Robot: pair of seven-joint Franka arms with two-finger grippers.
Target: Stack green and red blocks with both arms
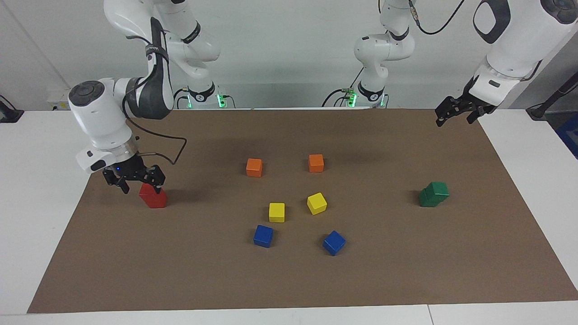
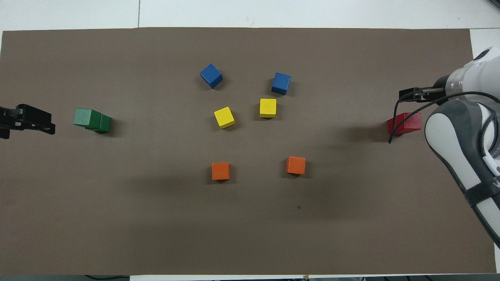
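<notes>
Both stacks are looking finished: the green blocks are standing at the desk's 9 o'clock, the red blocks at 3 o'clock. The right end effector is hovering spread above the red; the left end effector is waiting spread.

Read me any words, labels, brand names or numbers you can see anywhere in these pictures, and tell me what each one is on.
No text reads whole.
Right arm, dark strap, overhead view: white lettering cut off at the picture's edge, unreadable.
Cubes, including the red blocks and green blocks: no markings.
Brown mat: nothing printed.
</notes>
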